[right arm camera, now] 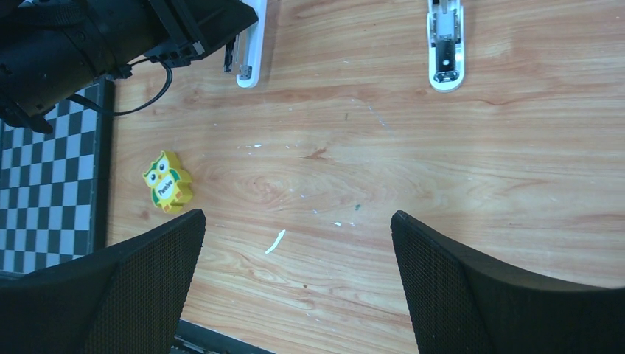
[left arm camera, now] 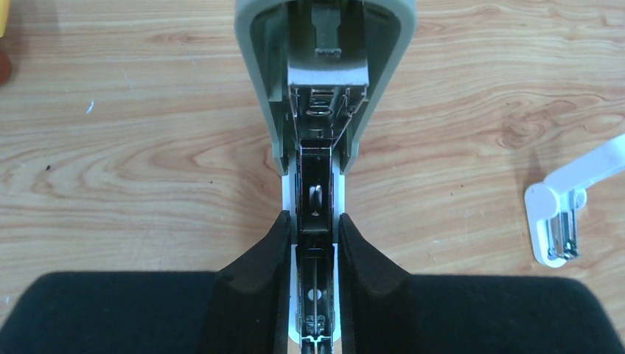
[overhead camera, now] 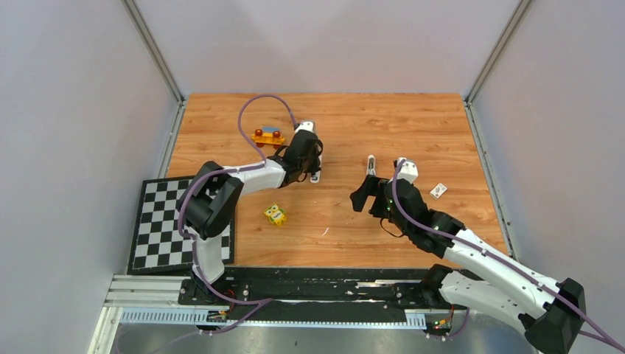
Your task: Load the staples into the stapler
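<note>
A stapler lies open on the wooden table, its grey lid swung forward and its dark magazine channel exposed. My left gripper is shut on the stapler's white base and magazine. It shows in the top view and the stapler's base in the right wrist view. My right gripper is open wide and empty above bare wood, near the table's middle in the top view. I see no clear staple strip. A thin pale sliver lies under the right gripper; I cannot tell what it is.
A second white stapler lies just beyond my right gripper, also in the wrist views. A small white box sits to the right. A yellow owl cube, an orange toy and a checkerboard lie left.
</note>
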You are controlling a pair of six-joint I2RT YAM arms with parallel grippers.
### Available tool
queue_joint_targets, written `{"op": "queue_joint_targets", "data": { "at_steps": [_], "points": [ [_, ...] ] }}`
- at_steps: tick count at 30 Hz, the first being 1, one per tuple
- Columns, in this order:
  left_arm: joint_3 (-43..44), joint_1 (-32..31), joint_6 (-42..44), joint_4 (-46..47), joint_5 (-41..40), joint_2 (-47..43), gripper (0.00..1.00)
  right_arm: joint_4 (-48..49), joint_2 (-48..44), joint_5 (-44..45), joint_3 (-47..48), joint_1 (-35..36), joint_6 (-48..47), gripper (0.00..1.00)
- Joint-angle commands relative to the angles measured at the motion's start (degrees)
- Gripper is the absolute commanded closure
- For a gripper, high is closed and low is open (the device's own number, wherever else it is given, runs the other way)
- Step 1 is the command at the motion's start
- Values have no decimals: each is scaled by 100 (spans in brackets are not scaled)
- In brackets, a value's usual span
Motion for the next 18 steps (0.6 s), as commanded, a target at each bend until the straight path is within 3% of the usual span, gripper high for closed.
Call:
{"op": "queue_joint_targets", "data": {
  "at_steps": [1, 6, 13, 18],
  "points": [
    [294, -52, 68, 172, -321, 275, 100, -280, -53, 225, -67, -118, -266, 0],
    [321, -65, 64, 122, -338, 477, 100, -362, 42, 215, -33, -161, -372, 0],
    [354, -78, 129, 24, -329, 605, 89, -384, 46, 297, -19, -193, -395, 0],
    [331, -79, 78, -85, -215, 528, 68, -510, 90, 401, 23, -231, -444, 0]
  ]
}}
